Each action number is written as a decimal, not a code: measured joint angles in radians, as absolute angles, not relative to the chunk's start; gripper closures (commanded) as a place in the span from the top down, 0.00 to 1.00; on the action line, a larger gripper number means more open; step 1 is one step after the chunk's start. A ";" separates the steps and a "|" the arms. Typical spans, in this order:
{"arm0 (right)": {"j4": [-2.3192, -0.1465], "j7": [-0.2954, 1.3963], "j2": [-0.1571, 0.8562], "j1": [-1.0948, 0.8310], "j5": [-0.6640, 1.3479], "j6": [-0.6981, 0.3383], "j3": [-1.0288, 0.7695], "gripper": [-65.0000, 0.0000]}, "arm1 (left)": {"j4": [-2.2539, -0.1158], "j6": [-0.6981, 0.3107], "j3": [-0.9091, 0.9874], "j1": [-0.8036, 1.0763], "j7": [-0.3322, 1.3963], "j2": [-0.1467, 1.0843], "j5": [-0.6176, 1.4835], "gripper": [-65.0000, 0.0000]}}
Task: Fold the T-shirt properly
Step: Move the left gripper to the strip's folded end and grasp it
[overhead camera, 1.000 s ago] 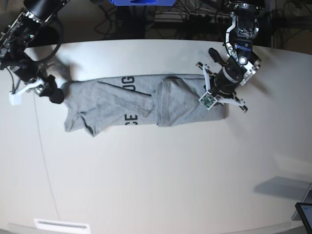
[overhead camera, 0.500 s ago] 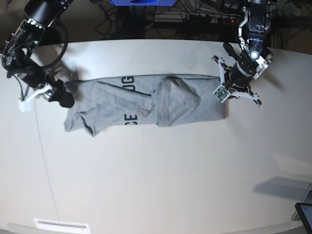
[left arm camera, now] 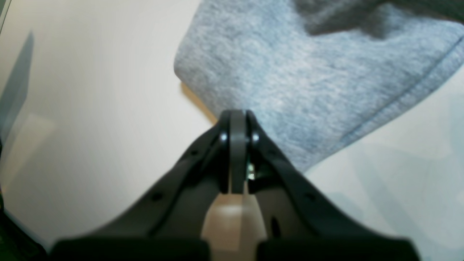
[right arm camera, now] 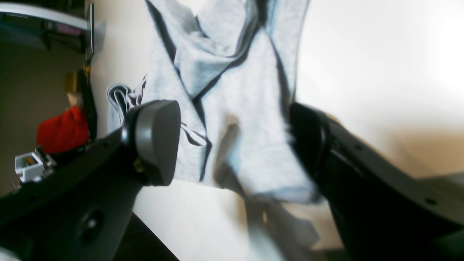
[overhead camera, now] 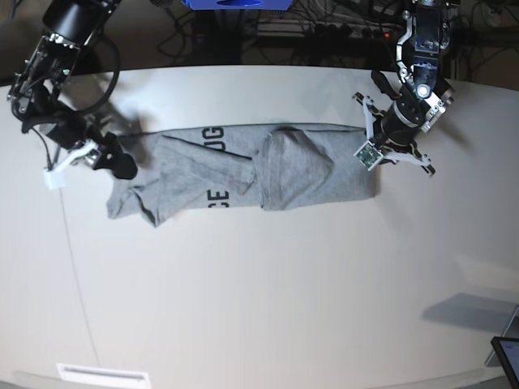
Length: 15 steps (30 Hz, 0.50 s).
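Observation:
The grey T-shirt [overhead camera: 211, 174] lies bunched in a long band across the white table [overhead camera: 284, 292], with black letters showing near its middle. My left gripper [overhead camera: 388, 144] hovers at the shirt's right end. In the left wrist view it [left arm camera: 237, 113] is shut, with nothing between its fingers, its tip over the edge of a T-shirt [left arm camera: 290, 72] corner. My right gripper [overhead camera: 122, 166] is at the shirt's left end. The right wrist view shows it [right arm camera: 232, 141] open, its fingers [right arm camera: 156, 141] straddling the rumpled T-shirt [right arm camera: 246, 108] below without holding it.
A blue object [overhead camera: 235, 3] and cables sit beyond the table's far edge. A thin white cable [overhead camera: 73, 267] runs down the table's left side. A dark screen corner [overhead camera: 507, 352] shows at the bottom right, and a white grille [overhead camera: 101, 375] at the bottom left.
My right gripper has moved right, onto the shirt's left end. My left gripper moved right and slightly toward the far edge, still over the shirt's right end, then stayed put.

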<state>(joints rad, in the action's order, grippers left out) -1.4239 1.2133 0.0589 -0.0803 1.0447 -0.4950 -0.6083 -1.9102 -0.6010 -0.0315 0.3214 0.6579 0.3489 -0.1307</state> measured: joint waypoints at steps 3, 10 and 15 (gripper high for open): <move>-1.423 1.218 0.054 -0.071 1.043 -0.496 -0.562 0.68 | -1.910 -0.601 -0.031 0.321 0.658 0.345 -0.131 0.00; -1.422 1.225 0.049 -0.052 1.034 -0.487 -0.525 0.68 | -1.910 -0.601 -0.031 0.322 0.658 0.344 -0.131 0.00; -1.422 1.225 0.050 -0.049 1.030 -0.485 -0.523 0.68 | -1.910 -0.601 -0.031 0.322 0.658 0.344 -0.131 0.00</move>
<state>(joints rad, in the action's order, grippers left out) -1.4216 1.2251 0.0498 -0.0494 1.0302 -0.4854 -0.5232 -1.9102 -0.6010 -0.0315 0.3218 0.6579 0.3439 -0.1307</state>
